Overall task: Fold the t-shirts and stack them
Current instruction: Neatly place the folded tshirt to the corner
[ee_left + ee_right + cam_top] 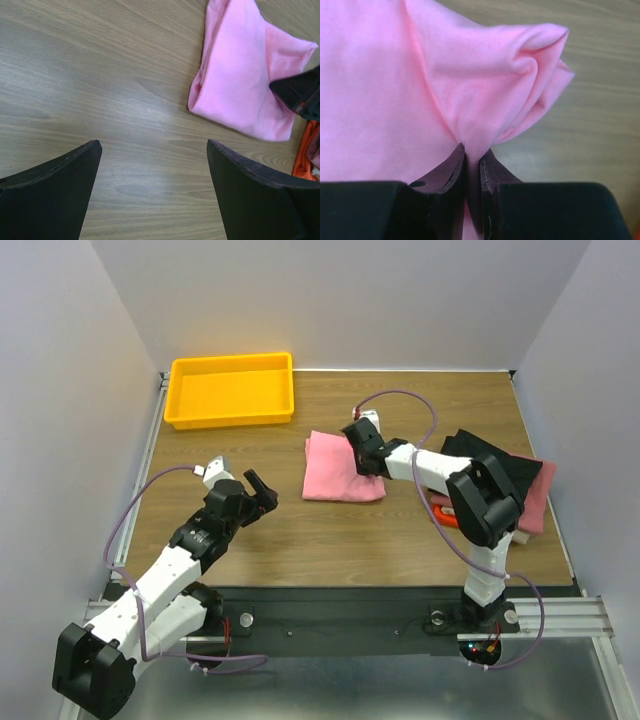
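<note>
On the wood-grain table [300, 540], the pink shirt [335, 470] is laid mid-table as a soft, smooth, roughly square fold, puckered at its right edge. A stack [532, 495] of black, pink and orange-red cloth is seen apart, further right. The pucker is pinched between the closed fingers of the right gripper [471, 152]. The left gripper [154, 145] is held spread over bare wood. The fold is best carried low and slowly, so that the limp layers are not spilled.

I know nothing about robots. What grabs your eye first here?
The pink shirt lies folded in the middle of the table, and the right gripper is pinching a bunched edge of it. A bright yellow tray sits at the table's far left corner. The left gripper hangs open over bare wood, left of the shirt.
</note>
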You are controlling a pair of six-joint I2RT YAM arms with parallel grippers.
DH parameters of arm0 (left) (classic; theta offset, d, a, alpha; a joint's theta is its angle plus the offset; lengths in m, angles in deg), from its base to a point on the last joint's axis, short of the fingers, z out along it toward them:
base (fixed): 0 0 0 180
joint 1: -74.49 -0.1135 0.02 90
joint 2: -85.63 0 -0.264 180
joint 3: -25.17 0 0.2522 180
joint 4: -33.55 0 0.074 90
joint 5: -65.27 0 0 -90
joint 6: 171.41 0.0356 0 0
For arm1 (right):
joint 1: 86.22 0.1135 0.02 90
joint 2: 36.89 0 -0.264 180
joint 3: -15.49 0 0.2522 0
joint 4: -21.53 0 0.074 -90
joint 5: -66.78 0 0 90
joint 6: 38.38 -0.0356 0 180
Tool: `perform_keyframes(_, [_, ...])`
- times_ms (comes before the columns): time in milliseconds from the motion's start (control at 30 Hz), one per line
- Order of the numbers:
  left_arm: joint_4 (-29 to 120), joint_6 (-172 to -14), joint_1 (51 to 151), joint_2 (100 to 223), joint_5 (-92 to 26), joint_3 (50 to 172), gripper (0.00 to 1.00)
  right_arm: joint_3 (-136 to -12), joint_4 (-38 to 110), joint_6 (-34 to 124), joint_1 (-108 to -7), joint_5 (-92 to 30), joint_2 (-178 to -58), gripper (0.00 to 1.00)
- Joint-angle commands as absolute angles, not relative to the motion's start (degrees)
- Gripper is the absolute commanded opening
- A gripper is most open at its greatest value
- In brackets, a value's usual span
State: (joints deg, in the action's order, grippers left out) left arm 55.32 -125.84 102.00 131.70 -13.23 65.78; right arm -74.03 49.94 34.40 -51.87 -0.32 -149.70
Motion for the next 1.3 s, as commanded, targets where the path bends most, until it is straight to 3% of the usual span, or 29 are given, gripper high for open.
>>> perform_keyframes(0, [56.01,-124.92,101.74,130.02,-11.03,65.38,0.99,-72.1,60.24,33.16,-50.62,15.52,-141.4,0.0])
perform_keyframes(300, [57.15,-125.45,101.74,130.45,-9.35,66.61,0.99,-71.3,66.13,41.76,-51.23,29.4,-127.95,0.0])
perform_keyframes(533, [58.65,-125.45,101.74,131.43,-8.48,68.46,0.99,-73.58,66.66,47.48,-54.31,32.06,-121.97,0.0])
perform_keyframes(900, [59.35,-124.83,101.74,131.51,-7.86,70.74,0.99,-74.29,67.45,53.02,-63.97,26.46,-113.09,0.0])
perform_keyframes(1267, [57.51,-123.25,101.74,134.76,-7.42,73.64,0.99,-72.01,70.44,48.99,-74.25,17.39,-106.58,0.0])
